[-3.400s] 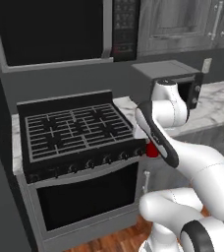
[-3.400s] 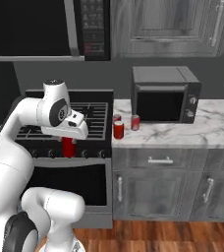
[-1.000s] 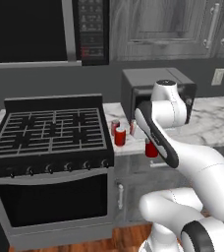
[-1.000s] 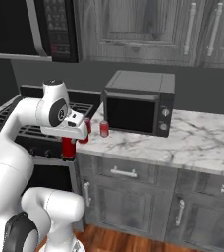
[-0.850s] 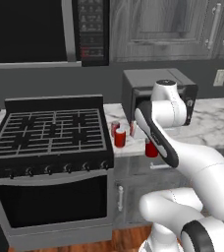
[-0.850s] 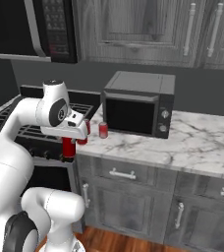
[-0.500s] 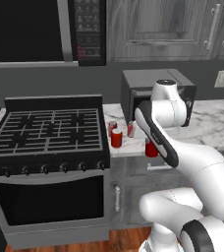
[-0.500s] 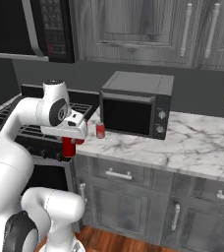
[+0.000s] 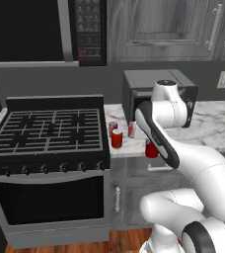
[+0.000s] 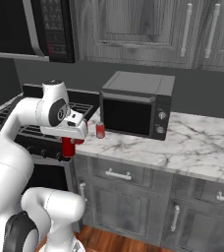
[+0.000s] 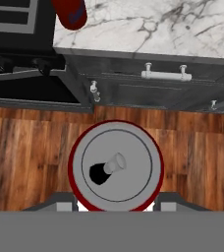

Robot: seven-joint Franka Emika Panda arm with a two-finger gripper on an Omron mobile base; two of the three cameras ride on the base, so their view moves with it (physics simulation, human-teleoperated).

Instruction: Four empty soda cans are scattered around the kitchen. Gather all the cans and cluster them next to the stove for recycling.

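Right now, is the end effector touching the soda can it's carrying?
Touching. In the hand view the end effector closes on both sides of the soda can, which hangs above the wood floor.

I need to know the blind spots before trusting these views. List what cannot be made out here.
- Held soda can: in the hand view its sides sit below its own silver top.
- Hand: in the left base view the forearm covers its fingers.
- Counter cans: in the left base view, the third is partly behind the arm.
- Stove: the arm covers most in the right base view.
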